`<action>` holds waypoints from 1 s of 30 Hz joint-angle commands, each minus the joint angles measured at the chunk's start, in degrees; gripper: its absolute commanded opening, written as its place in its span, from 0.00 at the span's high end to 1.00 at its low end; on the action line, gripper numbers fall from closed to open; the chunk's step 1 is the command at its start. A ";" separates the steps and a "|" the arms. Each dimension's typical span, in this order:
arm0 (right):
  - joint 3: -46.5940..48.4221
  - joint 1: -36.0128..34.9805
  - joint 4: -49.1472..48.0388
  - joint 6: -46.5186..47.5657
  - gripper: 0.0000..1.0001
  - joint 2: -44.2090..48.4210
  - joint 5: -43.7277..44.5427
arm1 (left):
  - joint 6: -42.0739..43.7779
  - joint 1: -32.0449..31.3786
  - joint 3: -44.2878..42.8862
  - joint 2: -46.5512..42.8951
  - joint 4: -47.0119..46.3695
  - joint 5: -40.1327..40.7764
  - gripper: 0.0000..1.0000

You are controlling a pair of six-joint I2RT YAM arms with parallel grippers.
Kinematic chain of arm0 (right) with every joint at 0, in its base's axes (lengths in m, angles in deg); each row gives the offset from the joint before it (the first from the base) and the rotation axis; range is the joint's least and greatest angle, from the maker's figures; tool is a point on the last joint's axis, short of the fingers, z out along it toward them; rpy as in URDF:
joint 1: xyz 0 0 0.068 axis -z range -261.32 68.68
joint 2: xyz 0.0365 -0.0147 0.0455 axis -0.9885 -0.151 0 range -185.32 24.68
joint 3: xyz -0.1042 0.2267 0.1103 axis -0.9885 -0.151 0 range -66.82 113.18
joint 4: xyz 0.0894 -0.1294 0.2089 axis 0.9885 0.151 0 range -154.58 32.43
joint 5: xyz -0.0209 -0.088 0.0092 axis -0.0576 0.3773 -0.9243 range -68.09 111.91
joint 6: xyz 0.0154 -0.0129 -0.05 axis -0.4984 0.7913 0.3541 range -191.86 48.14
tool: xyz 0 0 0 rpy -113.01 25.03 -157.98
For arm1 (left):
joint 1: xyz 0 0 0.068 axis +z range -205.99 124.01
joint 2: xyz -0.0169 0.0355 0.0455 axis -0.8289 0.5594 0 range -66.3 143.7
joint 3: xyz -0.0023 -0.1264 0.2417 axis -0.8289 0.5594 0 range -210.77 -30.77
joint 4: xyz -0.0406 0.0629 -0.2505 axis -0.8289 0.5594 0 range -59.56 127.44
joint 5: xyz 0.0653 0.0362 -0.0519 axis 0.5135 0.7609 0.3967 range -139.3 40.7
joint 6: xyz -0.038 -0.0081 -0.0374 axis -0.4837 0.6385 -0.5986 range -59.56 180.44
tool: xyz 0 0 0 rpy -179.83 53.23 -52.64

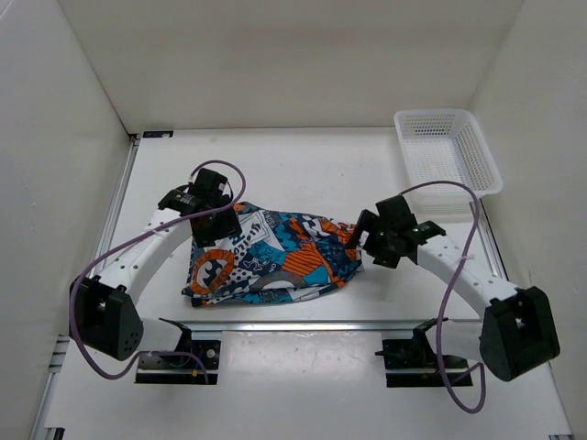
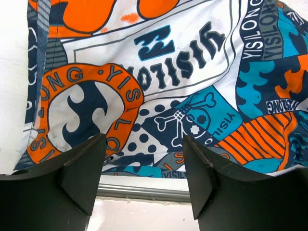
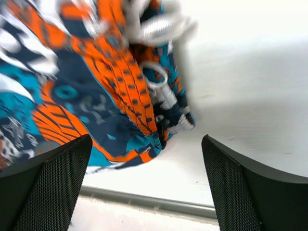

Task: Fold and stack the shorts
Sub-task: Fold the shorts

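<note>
The shorts, printed in orange, teal, navy and white with skull motifs, lie crumpled on the white table between the arms. My left gripper is over their far left corner, open and empty; the left wrist view shows the print just beyond the spread fingers. My right gripper is at the shorts' right end, open and empty; the right wrist view shows the bunched waistband end between and beyond its fingers.
A white mesh basket stands at the back right corner. White walls enclose the table on three sides. A metal rail runs along the near edge, just in front of the shorts.
</note>
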 commanded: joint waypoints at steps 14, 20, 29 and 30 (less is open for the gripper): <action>-1.50 3.72 -11.78 6.73 0.15 -12.41 -6.82 | 1.67 1.32 -2.54 1.19 1.13 -0.87 0.25; -2.11 2.49 -13.37 5.41 0.56 -16.30 -5.34 | 1.67 2.37 -2.02 1.19 1.13 -1.93 0.25; -1.06 5.73 -7.15 6.29 1.00 -11.38 2.04 | 1.67 2.91 -2.02 1.19 1.13 -2.46 0.25; -0.10 5.74 -3.74 6.99 1.00 -10.33 3.27 | 1.67 2.91 -2.02 1.19 1.13 -3.07 0.25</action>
